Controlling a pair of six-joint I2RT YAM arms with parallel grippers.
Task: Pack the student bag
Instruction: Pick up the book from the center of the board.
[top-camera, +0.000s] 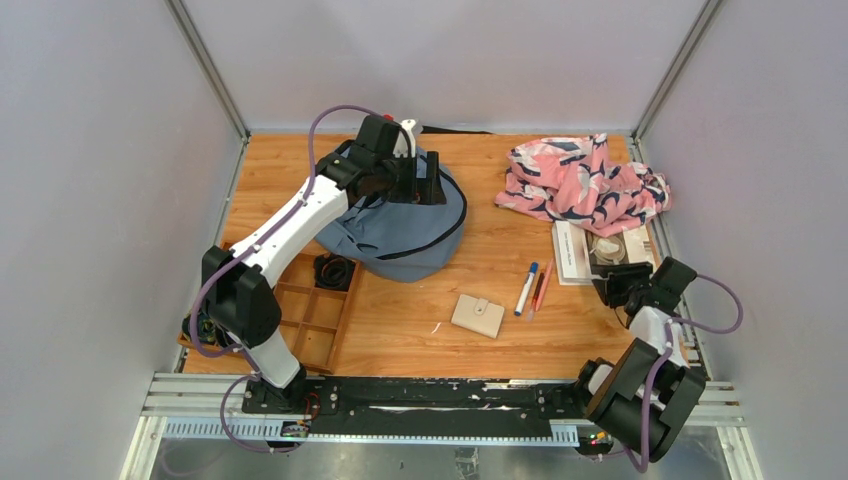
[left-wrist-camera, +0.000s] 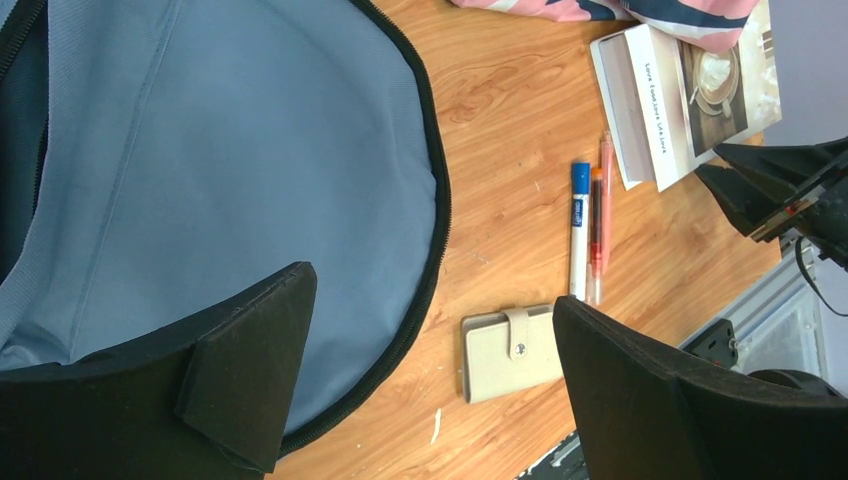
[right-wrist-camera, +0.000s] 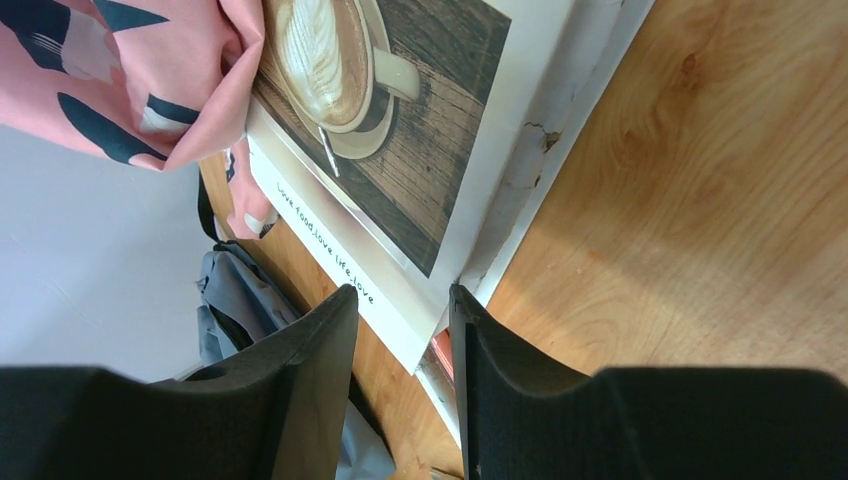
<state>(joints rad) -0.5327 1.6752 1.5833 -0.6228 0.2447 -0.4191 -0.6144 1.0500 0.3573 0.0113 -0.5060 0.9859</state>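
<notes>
Top external: backpack (top-camera: 405, 225) lay just left of centre on the table (top-camera: 490, 265). Left gripper (left-wrist-camera: 430, 295) hung over it, jaws wide, empty. Right gripper (right-wrist-camera: 402, 295) at the book (right-wrist-camera: 430, 130) corner, jaws narrow, empty.

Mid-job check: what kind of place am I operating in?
Probably a lab test cell, not a classroom: white panels in aluminium framing box in a wooden tabletop, and the left arm and right arm are bolted to a metal rail at its near edge.

Grey-blue student bag (top-camera: 400, 235), seemingly slumped, just left of centre
</notes>
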